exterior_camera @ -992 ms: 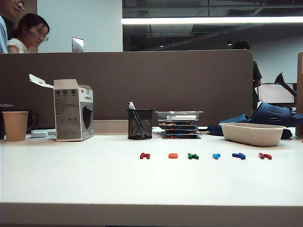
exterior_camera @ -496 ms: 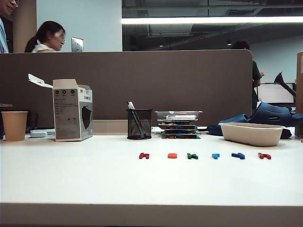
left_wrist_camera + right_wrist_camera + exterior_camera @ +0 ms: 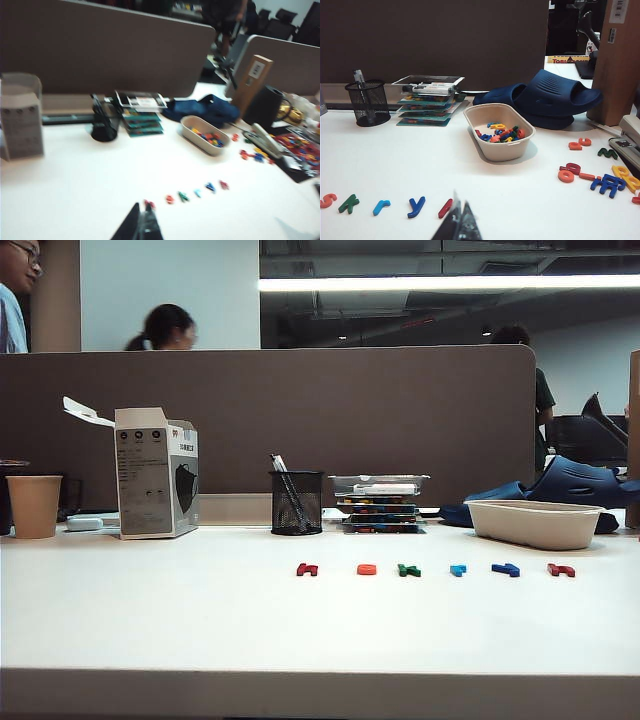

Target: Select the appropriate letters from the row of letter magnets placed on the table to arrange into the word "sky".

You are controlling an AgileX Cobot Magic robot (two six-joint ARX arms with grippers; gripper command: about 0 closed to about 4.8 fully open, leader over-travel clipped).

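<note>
Behind the partition, the dark-haired person has walked rightward since a second ago; on the table [image 3: 150, 620] itself you will find nothing shifted, and neither arm shows in the exterior view.

Your left gripper [image 3: 141, 227] appears only in its own wrist view, blurred, hanging above the white table with its dark fingers drawn to a point, apparently pressed together and holding nothing. Just ahead of its tips runs the row of letter magnets [image 3: 184, 195], the dark red end letter [image 3: 148, 204] closest to it.

Your right gripper [image 3: 457, 222] is likewise seen only from its wrist, fingers pressed together and empty. Just beyond its tips lies the other dark red end letter [image 3: 445, 208], then outward the dark blue y [image 3: 416, 206], the light blue r [image 3: 381, 206], the dark green k [image 3: 349, 203] and the orange-red s [image 3: 327, 200].

Farther out, this view looks down into the beige tray [image 3: 502, 150] and shows loose coloured letters inside; the exterior view shows only its outer wall. More letters lie scattered on the table beside the tray, unseen from the exterior. A mesh pen cup [image 3: 368, 102] stands well beyond the row.
</note>
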